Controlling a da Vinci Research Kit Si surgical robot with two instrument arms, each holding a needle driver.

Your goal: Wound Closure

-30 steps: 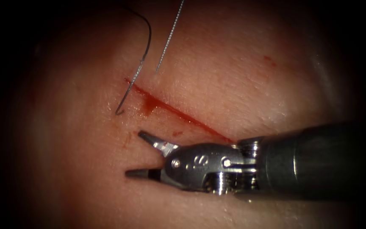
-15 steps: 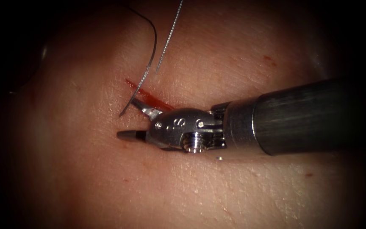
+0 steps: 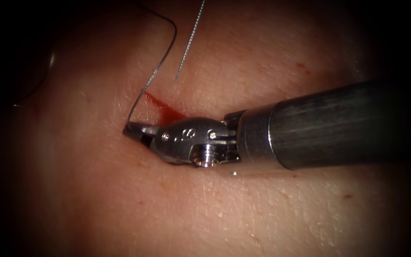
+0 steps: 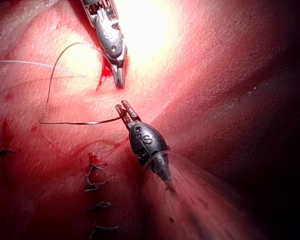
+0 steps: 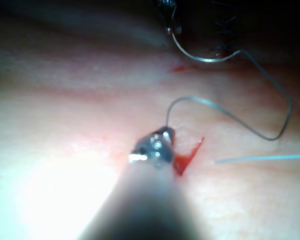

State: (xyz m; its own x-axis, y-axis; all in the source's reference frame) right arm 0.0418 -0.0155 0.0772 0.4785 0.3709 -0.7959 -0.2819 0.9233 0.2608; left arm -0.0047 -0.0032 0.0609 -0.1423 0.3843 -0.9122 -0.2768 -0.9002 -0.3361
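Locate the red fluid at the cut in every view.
Endoscope: red fluid just above the right tool, shut on the dark thread.
Left wrist: red fluid beside the right tool; the left tool holds that thread.
Right wrist: red fluid beside the right tool.
Shared landmark: right tool's tip.

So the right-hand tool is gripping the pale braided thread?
No: the endoscope view shows the right tool shut on the dark thread; the pale thread lies free. The left tool holds the needle by one end, clear of the tissue.
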